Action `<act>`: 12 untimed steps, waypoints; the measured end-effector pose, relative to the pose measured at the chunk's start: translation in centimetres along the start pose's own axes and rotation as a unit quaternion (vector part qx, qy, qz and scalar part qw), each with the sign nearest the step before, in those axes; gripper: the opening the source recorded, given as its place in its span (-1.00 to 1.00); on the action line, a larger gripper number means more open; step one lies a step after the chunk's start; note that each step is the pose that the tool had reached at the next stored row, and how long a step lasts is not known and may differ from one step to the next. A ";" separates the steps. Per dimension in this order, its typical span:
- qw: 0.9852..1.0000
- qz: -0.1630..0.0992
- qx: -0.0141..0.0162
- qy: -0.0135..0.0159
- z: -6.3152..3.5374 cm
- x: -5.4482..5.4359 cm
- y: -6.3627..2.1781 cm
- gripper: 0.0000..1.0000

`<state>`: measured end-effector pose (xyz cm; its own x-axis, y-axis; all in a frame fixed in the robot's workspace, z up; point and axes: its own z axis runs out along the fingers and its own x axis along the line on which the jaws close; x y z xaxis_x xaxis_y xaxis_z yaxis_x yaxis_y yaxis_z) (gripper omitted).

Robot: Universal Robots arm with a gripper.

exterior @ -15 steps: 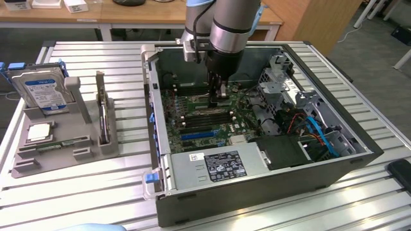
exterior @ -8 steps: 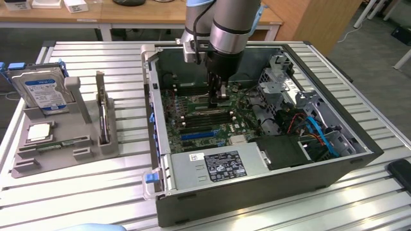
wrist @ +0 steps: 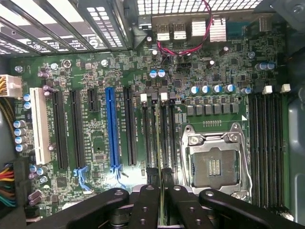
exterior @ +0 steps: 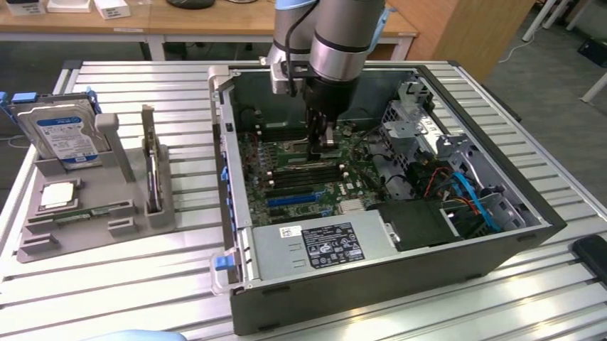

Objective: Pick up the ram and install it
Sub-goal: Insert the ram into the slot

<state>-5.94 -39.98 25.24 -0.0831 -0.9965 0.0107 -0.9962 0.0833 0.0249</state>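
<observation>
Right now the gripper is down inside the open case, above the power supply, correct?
Not quite. The gripper is down inside the open case, but above the motherboard's memory slots, not the power supply. The exterior view shows it.

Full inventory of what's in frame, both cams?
computer case: 1, black, open, on the table
motherboard: 1, green, inside the case
CPU socket: 1, silver, empty, on the motherboard
memory slots: several, black, beside the socket
power supply: 1, grey, in the case
fixture: 1, grey, at the exterior view's left of the case
hard drive: 1, silver with a blue label, upright in the fixture
expansion card: 1, dark, upright in the fixture
CPU: 1, silver, flat on the fixture
small green board: 1, flat on the fixture
table: 1, slatted metal
ram: 1, thin green edge, apparently held in the gripper
gripper: 1, black, shut, over the memory slots
arm: 1, grey, reaching into the case
</observation>
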 end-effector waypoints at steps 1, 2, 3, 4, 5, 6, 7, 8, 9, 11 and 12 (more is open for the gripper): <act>1.000 0.000 0.000 0.000 0.07 0.0 0.00 -0.73; 1.000 0.000 0.000 0.000 0.13 0.0 -0.01 -0.73; 1.000 0.000 0.000 0.000 0.21 0.0 -0.01 -0.73; 1.000 0.000 0.000 0.000 0.28 0.1 -0.01 -0.73; 1.000 0.000 0.000 0.000 0.33 0.1 -0.02 -0.73; 1.000 0.000 0.000 0.000 0.40 0.1 -0.02 -0.73; 1.000 0.000 0.000 0.000 0.47 0.2 -0.04 -0.73; 1.000 0.000 0.000 0.000 0.54 0.2 -0.04 -0.73; 1.000 0.000 0.000 0.000 0.65 0.3 -0.05 -0.73; 1.000 0.000 0.000 0.000 0.83 0.4 -0.05 -0.73; 1.000 0.000 0.000 0.000 0.93 0.5 -0.06 -0.73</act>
<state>-5.95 -40.48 24.31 -0.0830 -0.9965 0.0110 -0.9962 0.0833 0.0250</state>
